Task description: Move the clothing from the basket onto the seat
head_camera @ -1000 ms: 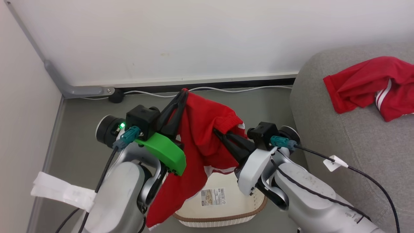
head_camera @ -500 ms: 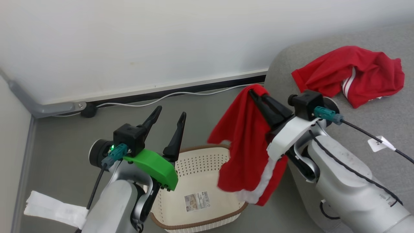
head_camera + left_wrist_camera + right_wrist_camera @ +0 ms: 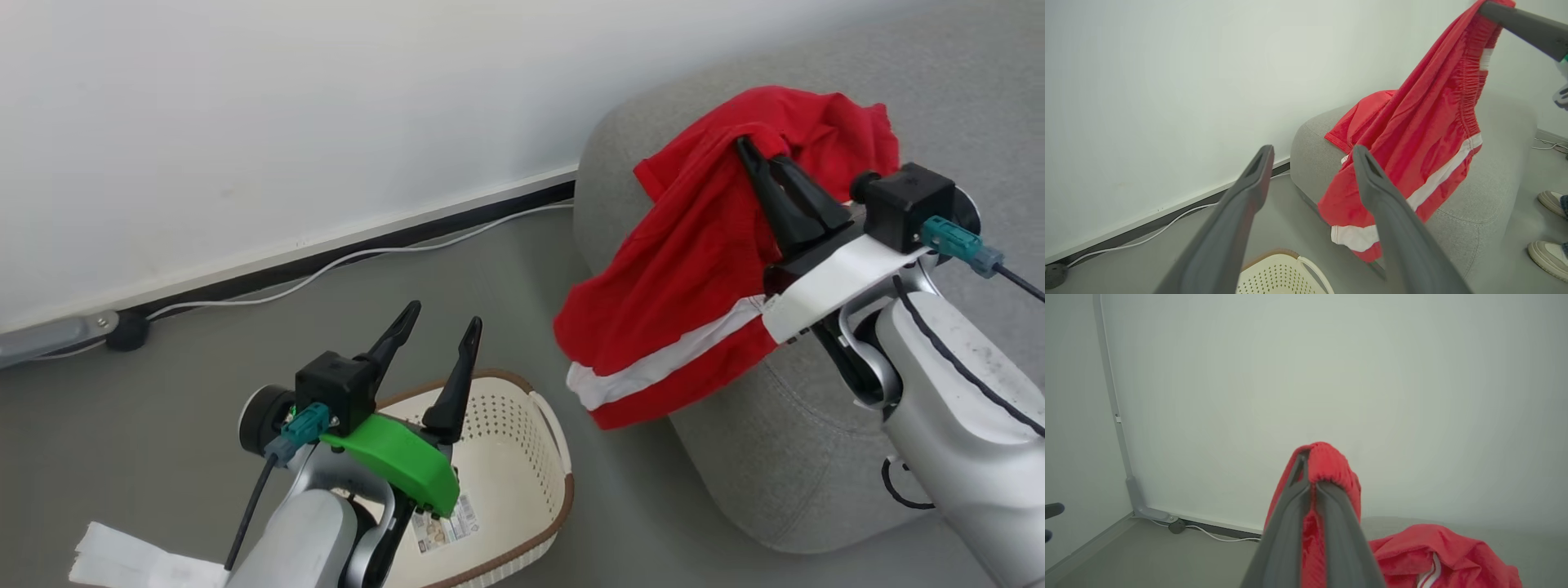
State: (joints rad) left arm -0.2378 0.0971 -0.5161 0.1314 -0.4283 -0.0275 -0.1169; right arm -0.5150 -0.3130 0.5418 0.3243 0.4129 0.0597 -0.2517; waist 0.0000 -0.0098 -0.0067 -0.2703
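1. Our right hand (image 3: 747, 151) is pinched tight on the elastic waistband (image 3: 1327, 461) of the red shorts (image 3: 694, 269), fingers pointing roughly level toward the wall. The rest hangs loose below, with the white stripe (image 3: 653, 363) at the bottom. Grabbing the top edge like that probably keeps the fabric off the floor (image 3: 245, 351) during the carry.
2. The shorts are up at the rounded end of the seat (image 3: 784, 457), draping in front of its grey side. We can't tell if the hem actually touches the upholstery. They're at the drop-off spot but not lying on the cushion yet.
3. A second red piece (image 3: 1437, 547) already sits crumpled on the seat, just behind the one we're holding.
4. Our left hand (image 3: 443, 318) is spread wide with nothing in it, hovering over the basket (image 3: 522, 425) on the floor beside the seat. That makes sense to us, since one hand is plenty for light shorts.
5. The part of the basket we can see shows just the label sticker (image 3: 441, 523) on the bottom and no red. Our left arm hides some of it, so we won't swear it's empty.
6. Our guess for next is to reach further in over the cushion before letting go. Otherwise the shorts could slide off that rounded edge.
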